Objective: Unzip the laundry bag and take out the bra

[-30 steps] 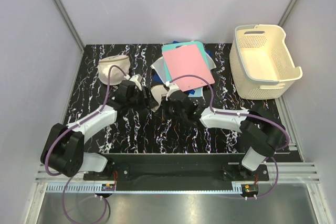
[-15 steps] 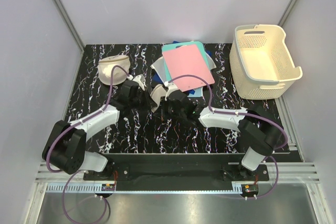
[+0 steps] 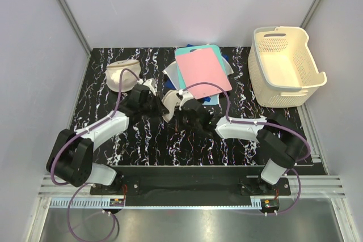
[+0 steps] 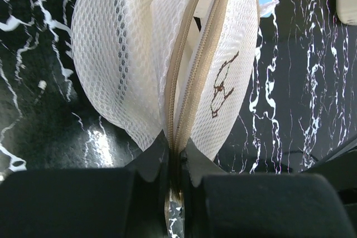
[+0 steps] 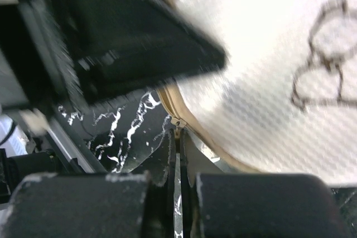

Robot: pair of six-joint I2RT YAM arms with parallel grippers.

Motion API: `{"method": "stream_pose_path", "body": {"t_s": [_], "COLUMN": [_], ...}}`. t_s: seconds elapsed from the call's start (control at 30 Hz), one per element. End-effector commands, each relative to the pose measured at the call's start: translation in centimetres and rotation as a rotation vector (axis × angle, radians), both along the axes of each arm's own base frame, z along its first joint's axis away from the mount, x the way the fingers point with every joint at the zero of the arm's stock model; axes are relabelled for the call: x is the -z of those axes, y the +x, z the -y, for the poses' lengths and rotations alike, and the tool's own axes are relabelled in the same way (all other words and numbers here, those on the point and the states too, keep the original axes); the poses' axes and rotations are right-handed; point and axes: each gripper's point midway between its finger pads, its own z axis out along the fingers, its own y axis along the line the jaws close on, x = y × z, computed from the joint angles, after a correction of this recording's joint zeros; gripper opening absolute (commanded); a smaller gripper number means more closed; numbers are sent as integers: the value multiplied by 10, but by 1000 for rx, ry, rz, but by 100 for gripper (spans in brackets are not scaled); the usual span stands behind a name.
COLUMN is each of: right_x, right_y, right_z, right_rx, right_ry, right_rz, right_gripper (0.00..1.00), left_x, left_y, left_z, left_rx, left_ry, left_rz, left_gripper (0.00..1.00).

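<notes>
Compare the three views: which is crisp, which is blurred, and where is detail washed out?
Top external: evenly lit and sharp across the black white-veined table. Left wrist: crisp weave on the round cream mesh laundry bag; the near left pincer is soft. Right wrist: smeared by blur, the bag's face washed out, its dark squiggle fuzzy.

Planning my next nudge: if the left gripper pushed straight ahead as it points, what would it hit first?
The laundry bag itself: the left gripper is pinched on its zipper rim, and the mesh dome lies directly ahead.
</notes>
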Motion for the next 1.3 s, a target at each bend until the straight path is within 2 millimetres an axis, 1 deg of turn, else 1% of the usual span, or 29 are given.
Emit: {"method": "stream_pose_path", "body": {"t_s": [0.0, 0.03, 0.13, 0.23, 0.47, 0.5, 0.53, 0.57, 0.63, 0.67, 0.7, 0.73, 0.8, 0.9, 1.03, 1.07, 1.1, 1.17, 1.27], "right_x": [0, 0, 10, 12, 9, 9, 8, 9, 8, 9, 9, 8, 5, 2, -2, -3, -2, -6, -13], "right_y": [-7, -7, -12, -12, -12, -11, -11, -11, -11, -12, -12, -13, -12, -11, -12, -11, -11, -10, -8], "right_z": [7, 9, 17, 22, 20, 20, 20, 20, 19, 19, 18, 16, 14, 10, 0, -2, -4, -10, -18], "right_rx": [5, 13, 28, 41, 37, 38, 37, 35, 32, 31, 30, 24, 18, 10, -23, -28, -34, -48, -67], "right_ry": [1, 2, -17, -24, -19, -17, -17, -17, -15, -15, -15, -10, -3, 8, 31, 37, 38, 51, 64], "right_rz": [2, -2, -19, -20, -14, -13, -14, -15, -14, -16, -17, -19, -16, -15, -21, -24, -29, -26, -17], "right_gripper": [0, 0, 0, 0, 0, 0, 0, 0, 0, 0, 0, 0, 0, 0, 0, 0, 0, 0, 0], "left_x": [-27, -27, -29, -30, -35, -36, -37, -38, -42, -40, -40, -42, -37, -29, -23, -19, -21, -16, -15], "left_y": [31, 32, 34, 35, 35, 35, 34, 33, 31, 29, 28, 26, 22, 13, 1, -3, -4, -8, -12], "left_z": [-8, -10, -13, -13, -9, -9, -8, -8, -8, -9, -10, -11, -14, -19, -24, -25, -26, -29, -29], "left_rx": [-37, -40, -41, -36, -15, -13, -9, -6, -1, -1, -5, -7, -9, -19, -31, -31, -36, -38, -39], "left_ry": [-6, -4, 1, -1, -15, -16, -19, -21, -24, -23, -23, -23, -14, -3, -8, -4, -4, 4, -1], "left_rz": [109, 109, 115, 119, 128, 131, 133, 136, 147, 145, 146, 151, 142, 127, 112, 106, 114, 104, 101], "left_gripper": [0, 0, 0, 0, 0, 2, 6, 19, 34, 39, 48, 50, 54, 54, 54, 53, 53, 52, 52]}}
